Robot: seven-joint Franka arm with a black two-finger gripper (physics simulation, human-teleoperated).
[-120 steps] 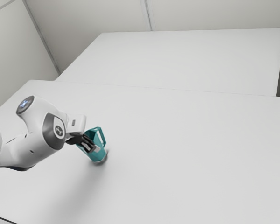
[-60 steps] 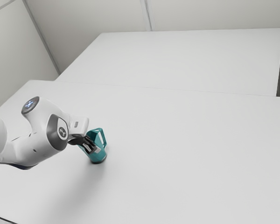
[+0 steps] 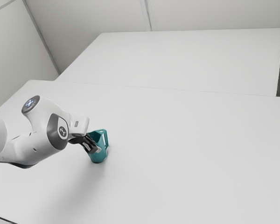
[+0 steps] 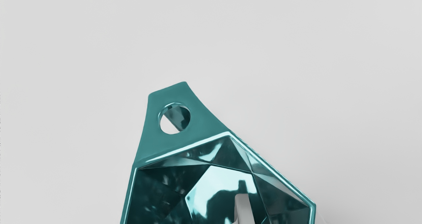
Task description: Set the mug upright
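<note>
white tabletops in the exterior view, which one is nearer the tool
The front white tabletop: the tool and faceted teal mug are over it, while the rear white tabletop lies beyond its far edge.

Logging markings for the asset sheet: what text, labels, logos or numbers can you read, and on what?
No readable words or numbers.
Arm, blue-lit round cap: marks too small to read.
Arm, dark-rimmed joint cover: emblem, too small to read.
Mug: no lettering on visible faces.
</note>
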